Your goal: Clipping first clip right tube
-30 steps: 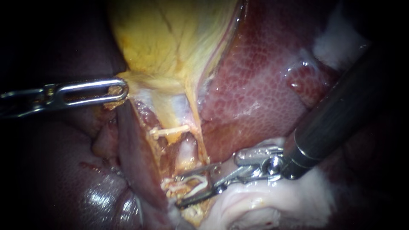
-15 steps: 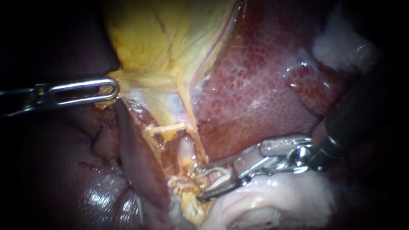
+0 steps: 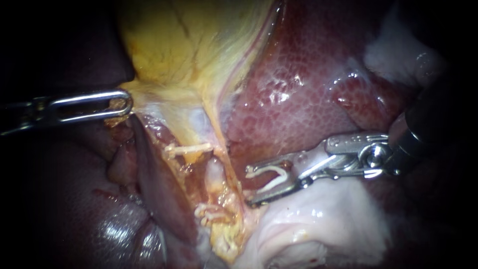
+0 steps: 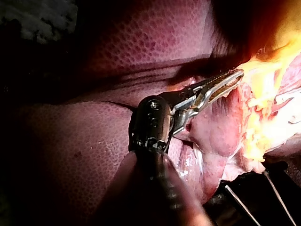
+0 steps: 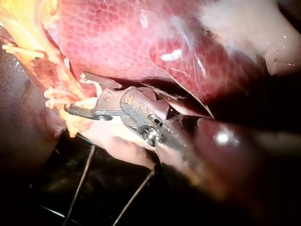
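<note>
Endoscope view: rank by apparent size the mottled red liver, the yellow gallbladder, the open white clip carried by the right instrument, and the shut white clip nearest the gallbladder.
1. mottled red liver
2. yellow gallbladder
3. open white clip and shut white clip: they look about alike, so unranked.

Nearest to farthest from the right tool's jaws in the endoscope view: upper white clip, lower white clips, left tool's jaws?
From the right instrument, holding a loaded clip:
1. The lower white clips, just down-left.
2. The upper white clip, higher up-left.
3. The left instrument, far left, gripping the gallbladder.
</note>
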You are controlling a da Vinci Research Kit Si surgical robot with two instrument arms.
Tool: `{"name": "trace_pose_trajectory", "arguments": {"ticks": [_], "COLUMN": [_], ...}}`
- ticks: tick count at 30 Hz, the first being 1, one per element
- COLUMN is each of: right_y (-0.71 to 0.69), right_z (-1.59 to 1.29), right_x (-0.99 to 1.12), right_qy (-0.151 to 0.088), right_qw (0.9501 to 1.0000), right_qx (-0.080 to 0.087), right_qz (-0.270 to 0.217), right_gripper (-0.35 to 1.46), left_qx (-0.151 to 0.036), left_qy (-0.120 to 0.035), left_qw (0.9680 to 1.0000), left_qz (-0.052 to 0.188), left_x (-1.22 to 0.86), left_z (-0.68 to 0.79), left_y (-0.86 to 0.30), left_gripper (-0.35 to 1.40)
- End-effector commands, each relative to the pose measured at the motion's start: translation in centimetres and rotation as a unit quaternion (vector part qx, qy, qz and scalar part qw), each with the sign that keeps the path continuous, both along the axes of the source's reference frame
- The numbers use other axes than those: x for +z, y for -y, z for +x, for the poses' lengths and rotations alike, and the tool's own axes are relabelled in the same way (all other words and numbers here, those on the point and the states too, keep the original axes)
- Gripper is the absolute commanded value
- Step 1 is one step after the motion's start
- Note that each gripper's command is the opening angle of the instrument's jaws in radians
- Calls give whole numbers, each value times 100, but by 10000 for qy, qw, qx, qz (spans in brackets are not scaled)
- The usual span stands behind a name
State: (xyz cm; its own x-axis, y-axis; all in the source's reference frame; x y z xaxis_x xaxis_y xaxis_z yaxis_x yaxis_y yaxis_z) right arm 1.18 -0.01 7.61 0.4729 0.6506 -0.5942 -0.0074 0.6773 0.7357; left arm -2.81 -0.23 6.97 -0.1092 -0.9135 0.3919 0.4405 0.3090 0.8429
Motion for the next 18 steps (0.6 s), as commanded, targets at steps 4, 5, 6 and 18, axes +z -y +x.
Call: {"name": "trace_pose_trajectory", "arguments": {"ticks": [4, 5, 6, 18], "right_y": [-3, -3, -2, 27], "right_z": [15, 18, 21, 50], "right_x": [7, 8, 9, 21], "right_qy": [9, 2, -6, -376], "right_qw": [10000, 10000, 10000, 9990], "right_qx": [49, 64, 79, -201], "right_qz": [-34, -34, -35, 117], "right_gripper": [47, 47, 47, 48], "left_qx": [-5, -5, -6, -12], "left_qy": [-7, -7, -7, -11], "left_qw": [10000, 10000, 10000, 10000], "left_qz": [-1, -1, -1, -1], "left_x": [0, 0, 0, 0], "left_z": [-1, -1, -1, -4], "left_y": [0, 0, 0, 0], "left_gripper": [-35, -35, -35, -35]}}
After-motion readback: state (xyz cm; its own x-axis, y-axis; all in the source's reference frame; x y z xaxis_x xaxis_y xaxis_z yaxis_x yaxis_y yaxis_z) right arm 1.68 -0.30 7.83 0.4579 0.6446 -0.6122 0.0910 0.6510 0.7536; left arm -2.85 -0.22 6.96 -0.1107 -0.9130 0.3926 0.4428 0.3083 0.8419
